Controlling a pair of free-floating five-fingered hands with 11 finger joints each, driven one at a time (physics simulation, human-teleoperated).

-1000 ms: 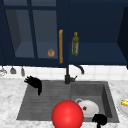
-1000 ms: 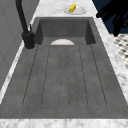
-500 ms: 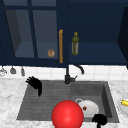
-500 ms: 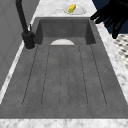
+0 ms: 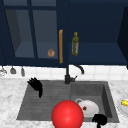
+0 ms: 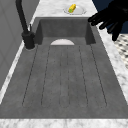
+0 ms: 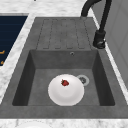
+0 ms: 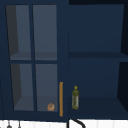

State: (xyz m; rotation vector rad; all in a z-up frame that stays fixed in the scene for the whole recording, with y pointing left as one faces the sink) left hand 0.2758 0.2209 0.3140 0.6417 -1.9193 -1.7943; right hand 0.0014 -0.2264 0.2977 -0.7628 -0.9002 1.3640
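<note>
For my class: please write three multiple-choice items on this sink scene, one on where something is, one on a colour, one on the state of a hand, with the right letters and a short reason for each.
1. Where does the white plate lie?
A. in the sink basin
B. on the cabinet shelf
C. on the draining board

2. What colour is the ball at the front of the sink?
A. green
B. red
C. white

3. How are the fingers of the left hand?
A. spread and straight, holding nothing
B. curled round the tap
C. pinching the bottle

Answers:
1 A: the right side view shows the white plate on the floor of the sink basin, beside the drain.
2 B: the ball is plain red in the front view.
3 A: the left hand hangs over the draining board with fingers apart, clear of the tap and the bottle.
</note>
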